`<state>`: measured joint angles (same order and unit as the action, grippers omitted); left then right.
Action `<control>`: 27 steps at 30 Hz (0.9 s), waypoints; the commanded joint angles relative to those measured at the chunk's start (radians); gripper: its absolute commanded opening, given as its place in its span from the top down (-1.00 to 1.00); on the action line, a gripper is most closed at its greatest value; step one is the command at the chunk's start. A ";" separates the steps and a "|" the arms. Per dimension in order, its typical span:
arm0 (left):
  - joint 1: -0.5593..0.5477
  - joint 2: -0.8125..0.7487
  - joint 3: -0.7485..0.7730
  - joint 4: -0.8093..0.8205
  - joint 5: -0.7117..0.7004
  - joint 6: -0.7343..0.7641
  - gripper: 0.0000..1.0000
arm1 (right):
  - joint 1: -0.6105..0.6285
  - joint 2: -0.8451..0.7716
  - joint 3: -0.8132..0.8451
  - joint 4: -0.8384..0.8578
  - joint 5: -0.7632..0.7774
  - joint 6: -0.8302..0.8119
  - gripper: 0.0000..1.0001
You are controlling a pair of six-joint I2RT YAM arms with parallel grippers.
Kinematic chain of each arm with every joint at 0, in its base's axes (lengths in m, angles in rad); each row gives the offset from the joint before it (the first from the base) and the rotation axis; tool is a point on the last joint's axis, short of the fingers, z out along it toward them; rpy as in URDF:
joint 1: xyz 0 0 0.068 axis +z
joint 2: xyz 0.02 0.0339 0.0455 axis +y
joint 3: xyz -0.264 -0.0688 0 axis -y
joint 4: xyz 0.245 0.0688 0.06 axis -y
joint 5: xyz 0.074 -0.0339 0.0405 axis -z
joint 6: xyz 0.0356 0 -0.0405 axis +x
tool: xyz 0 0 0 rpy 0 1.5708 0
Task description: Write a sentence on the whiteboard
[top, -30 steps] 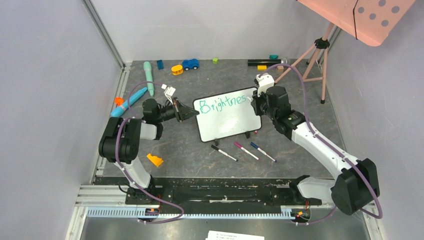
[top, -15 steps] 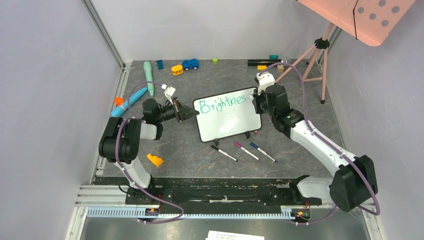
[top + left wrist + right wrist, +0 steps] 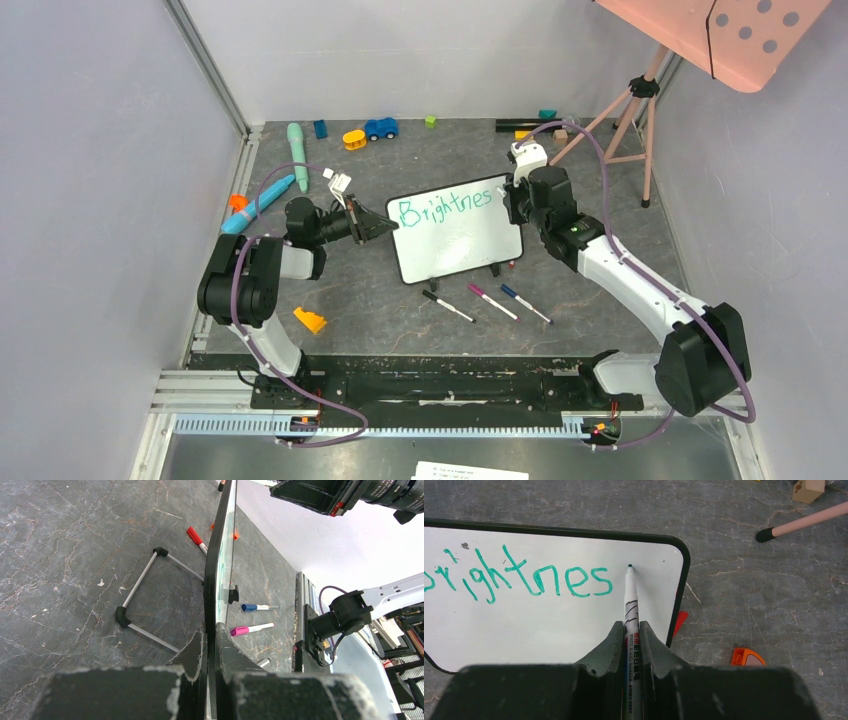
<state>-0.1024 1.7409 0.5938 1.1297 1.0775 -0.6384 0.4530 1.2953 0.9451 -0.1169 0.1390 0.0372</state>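
Found the small rectangular whiteboard with a thin black frame (image 3: 455, 245) standing tilted back on little black feet near the middle of the dark grey marbled tabletop (image 3: 400, 320), between the two arms. Read the sentence (image 3: 446, 208) only as far as "Brightnes", in teal-green handwritten marker strokes along the top line, ending short of the upper right rounded corner. Saw the black two-fingered left gripper (image 3: 385, 228) clamped on the whiteboard's left edge, with one finger on the front face and one on the back. In the left wrist view, saw the frame running edge-on away from between those fingers (image 3: 192, 652). Noted a thin metal wire prop with black corner pieces (image 3: 140, 605) behind the whiteboard, resting on the tabletop. Saw the black right gripper (image 3: 508, 198) at the whiteboard's upper right corner, pinched tight on a white-barrelled marker (image 3: 629, 597) that pointed straight out from the fingers (image 3: 613, 640). Made out the marker's dark tip just right of the final "s", at the white surface. Could not tell whether it was touching. Counted three loose pens on the tabletop just in front of the whiteboard: black-capped pen (image 3: 447, 306), magenta-capped pen (image 3: 493, 302) and blue-capped pen (image 3: 525, 304). Spotted a small orange plastic wedge (image 3: 310, 320) near the left arm's base and a pink tripod (image 3: 625, 110) at the far right corner.
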 commanded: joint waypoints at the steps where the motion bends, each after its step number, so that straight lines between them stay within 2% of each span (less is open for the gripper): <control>1: -0.008 -0.021 0.009 0.007 0.022 0.094 0.96 | -0.009 0.013 0.046 0.042 0.001 0.007 1.00; 12: -0.008 -0.021 0.011 0.005 0.022 0.095 0.96 | -0.008 0.018 0.041 0.029 -0.062 0.006 1.00; 27: -0.008 -0.024 0.010 0.005 0.022 0.095 0.96 | -0.008 -0.004 0.004 -0.010 -0.075 -0.009 1.00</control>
<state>-0.1024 1.7409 0.5938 1.1275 1.0767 -0.6384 0.4477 1.3052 0.9550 -0.1165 0.0753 0.0364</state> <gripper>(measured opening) 0.052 0.131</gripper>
